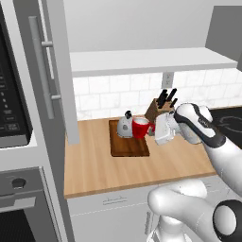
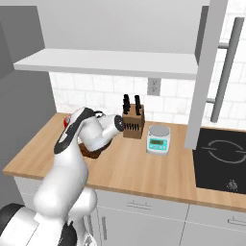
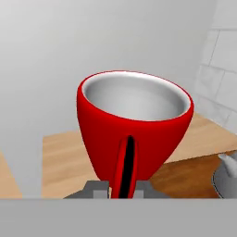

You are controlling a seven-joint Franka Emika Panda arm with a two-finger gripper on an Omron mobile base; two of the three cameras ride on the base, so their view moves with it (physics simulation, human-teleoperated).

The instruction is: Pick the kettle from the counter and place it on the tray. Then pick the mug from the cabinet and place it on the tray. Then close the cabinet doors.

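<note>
Two things of the task sit together at the dark brown rectangular wooden tray: the small squat silver-grey metal kettle stands on its far edge, and the small bright red mug is just beside the kettle, over the tray's far right corner. Whether the mug's base touches the tray cannot be told. The white arm rises from the base, bends at a dark elbow joint and reaches level toward the tray, its hand turned sideways so the two-finger gripper meets the mug from the side away from the kettle. In the hand view the gripper is clenched on the mug's upright red side handle, a finger pressed against it on each side, and the pale inside of the mug faces up. The tray lies on the light brown wooden butcher-block counter. Behind the tray stands an angled wooden knife block with dark handles, and beyond that block, further from the tray, a white-teal kitchen scale. Above the tray the grey upper wall cabinet stands open, its flat grey cabinet door swung out.
</note>
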